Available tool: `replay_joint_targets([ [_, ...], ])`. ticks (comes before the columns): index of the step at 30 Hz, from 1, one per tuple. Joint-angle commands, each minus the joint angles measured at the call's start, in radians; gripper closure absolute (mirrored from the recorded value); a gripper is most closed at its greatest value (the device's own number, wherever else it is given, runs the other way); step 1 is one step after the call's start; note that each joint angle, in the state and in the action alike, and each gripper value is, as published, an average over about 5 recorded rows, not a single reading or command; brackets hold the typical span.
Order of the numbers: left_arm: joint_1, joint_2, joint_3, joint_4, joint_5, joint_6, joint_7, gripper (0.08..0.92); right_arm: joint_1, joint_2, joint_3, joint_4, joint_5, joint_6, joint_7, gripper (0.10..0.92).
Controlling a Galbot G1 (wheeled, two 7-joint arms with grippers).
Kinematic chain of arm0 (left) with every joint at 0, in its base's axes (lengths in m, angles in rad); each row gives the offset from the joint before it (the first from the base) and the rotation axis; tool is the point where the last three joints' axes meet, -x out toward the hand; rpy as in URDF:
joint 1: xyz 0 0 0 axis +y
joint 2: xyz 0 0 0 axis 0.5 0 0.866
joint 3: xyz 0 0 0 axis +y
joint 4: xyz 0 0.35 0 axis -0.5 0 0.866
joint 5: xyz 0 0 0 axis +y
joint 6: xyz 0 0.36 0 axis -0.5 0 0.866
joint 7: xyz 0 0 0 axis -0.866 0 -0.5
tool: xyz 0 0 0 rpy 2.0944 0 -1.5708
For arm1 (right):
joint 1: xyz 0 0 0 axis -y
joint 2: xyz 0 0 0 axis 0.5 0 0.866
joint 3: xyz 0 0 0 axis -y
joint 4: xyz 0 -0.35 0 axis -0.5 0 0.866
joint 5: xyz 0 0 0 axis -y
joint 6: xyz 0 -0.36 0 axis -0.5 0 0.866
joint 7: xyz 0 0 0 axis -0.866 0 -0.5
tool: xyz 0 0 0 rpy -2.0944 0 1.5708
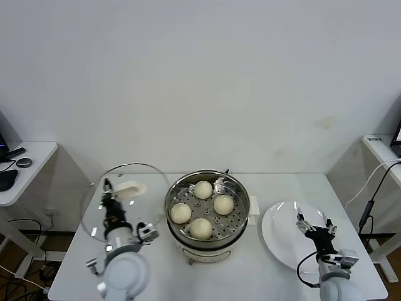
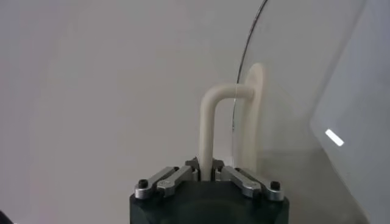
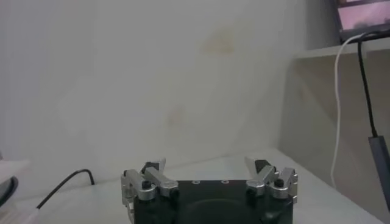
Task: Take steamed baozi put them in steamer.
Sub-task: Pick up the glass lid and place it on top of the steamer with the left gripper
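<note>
On the worktop (image 1: 263, 263), the steamer (image 1: 207, 241) holds all four baozi (image 1: 202, 209) on its perforated tray. The left gripper (image 1: 108, 191) has its jaws clamped on the glass lid's (image 1: 103, 200) white handle (image 2: 210, 122). The right gripper (image 1: 315, 224) hangs over the white plate (image 1: 282, 235), jaws wide.

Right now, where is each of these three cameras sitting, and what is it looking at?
Head view: on the robot's head, looking down at the steamer holding four baozi; both arms show.
Left wrist view: on the left arm, facing the wall; the left end effector grips the glass lid.
Right wrist view: on the right arm, above the white plate; the right end effector is open.
Shared: head and left wrist views both show the lid.
</note>
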Motion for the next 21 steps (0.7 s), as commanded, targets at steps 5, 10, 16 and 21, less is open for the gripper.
replay_joint_targets([
  [5,-0.124,-0.063,0.393,0.008,0.071,0.036,0.1,0.825,-0.029,0.019,0.007,0.019,-0.012,-0.009,0.002,0.203],
  [10,-0.182,-0.078,0.459,0.084,-0.004,0.038,0.093,0.825,-0.026,0.038,0.005,0.018,-0.027,-0.008,0.002,0.203],
  [16,-0.228,-0.11,0.481,0.187,0.008,0.038,0.078,0.825,-0.031,0.045,0.011,0.025,-0.032,-0.01,0.002,0.203],
  [21,-0.233,-0.114,0.465,0.266,0.082,0.038,0.045,0.825,-0.027,0.051,0.017,0.033,-0.031,-0.014,0.002,0.203],
])
